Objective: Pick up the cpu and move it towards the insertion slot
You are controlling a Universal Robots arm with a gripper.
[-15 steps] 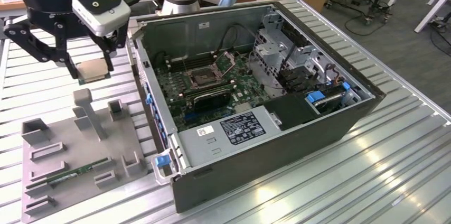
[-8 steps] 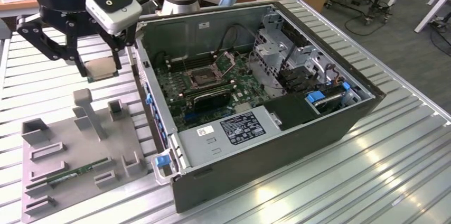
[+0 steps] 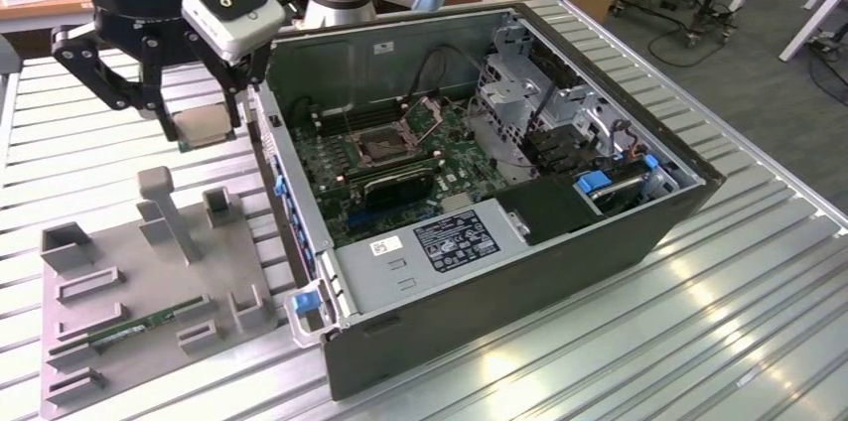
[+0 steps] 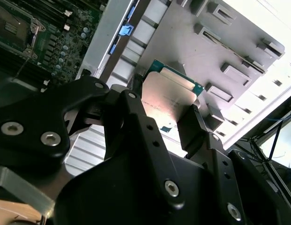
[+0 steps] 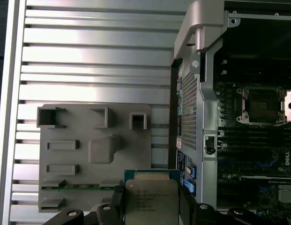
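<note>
The cpu (image 3: 203, 126) is a flat square chip with a silver top and a green rim. My gripper (image 3: 206, 129) is shut on it, one black finger on each side, and holds it in the air above the slatted table, just off the open computer case's side at the exterior view's left. Both wrist views show the cpu (image 4: 166, 96) (image 5: 151, 201) clamped between the fingers (image 4: 194, 124) (image 5: 118, 202). The insertion slot (image 3: 375, 146) lies on the green motherboard inside the case, a dark square in a metal frame, and appears in both wrist views (image 5: 260, 104) (image 4: 9, 28).
A grey fixture plate (image 3: 79, 342) with upright holders lies on the table below the gripper, with a green memory stick (image 3: 133, 327) in one of its grooves. The case wall (image 3: 285, 193) with blue clips stands between the gripper and the motherboard. Drive bays and cables fill the case's far side.
</note>
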